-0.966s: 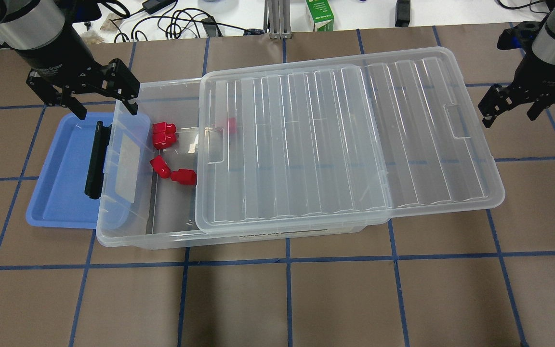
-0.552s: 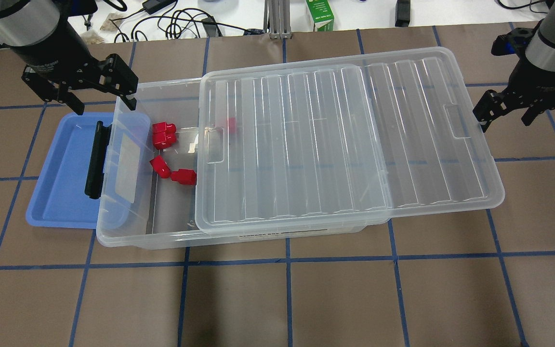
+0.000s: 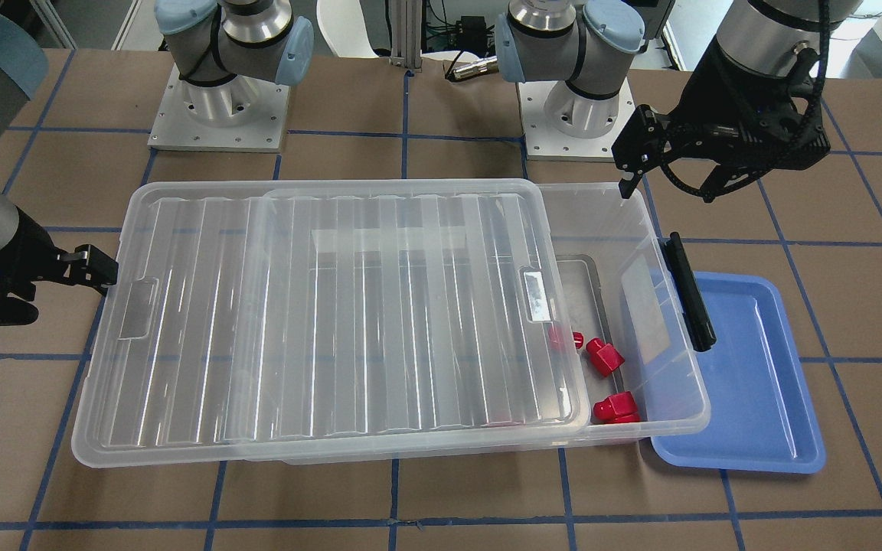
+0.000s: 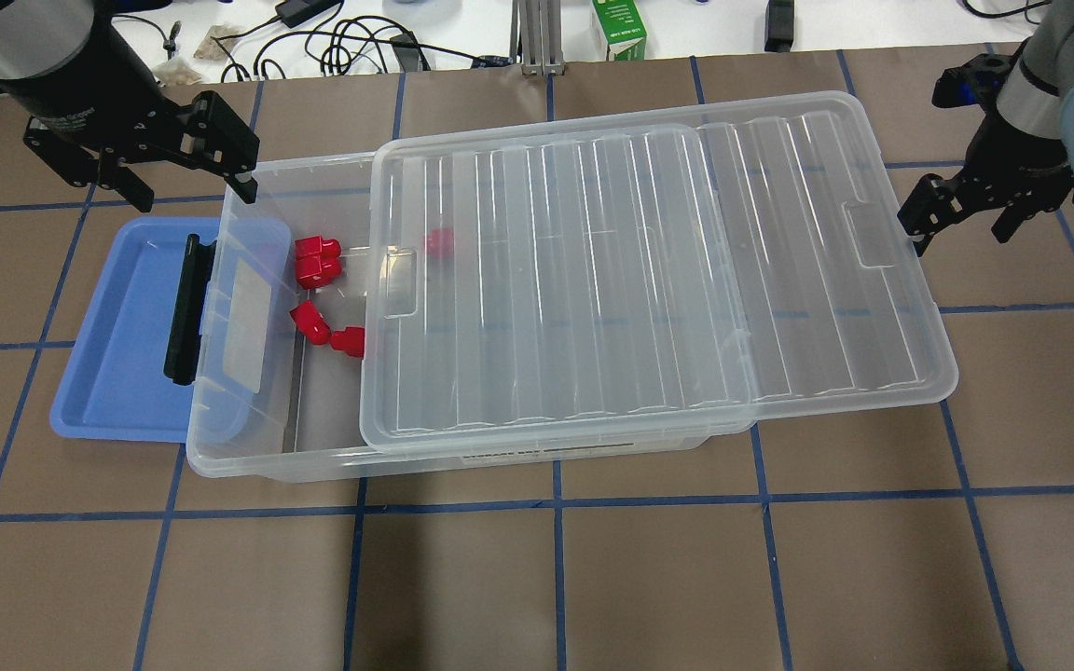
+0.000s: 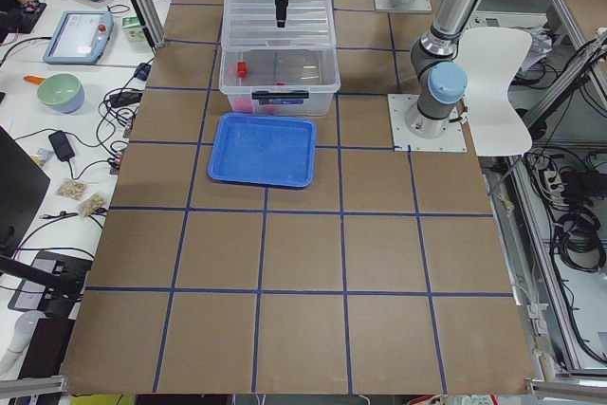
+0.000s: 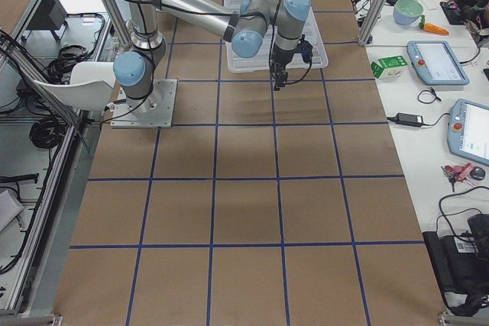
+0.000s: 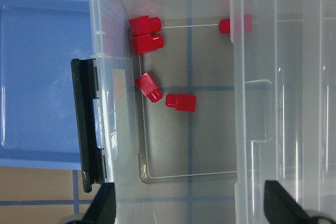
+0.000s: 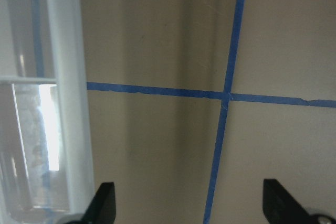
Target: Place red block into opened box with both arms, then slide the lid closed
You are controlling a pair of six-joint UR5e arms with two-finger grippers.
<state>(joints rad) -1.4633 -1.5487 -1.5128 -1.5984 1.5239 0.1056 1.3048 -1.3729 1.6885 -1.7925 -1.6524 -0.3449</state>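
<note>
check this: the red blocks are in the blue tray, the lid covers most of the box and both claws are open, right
Not quite: the red blocks lie in the box, not the blue tray, as the left wrist view shows. The lid does cover most of the box, and the left claw and right claw are open.

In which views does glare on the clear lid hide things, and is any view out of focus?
Front-facing view: white glare streaks on the lid; overhead view: weaker streaks, one red block looks hazy through it; right wrist view: a bright patch on the lid's tab, its near edge soft; left wrist view: sharp, little glare.
</note>
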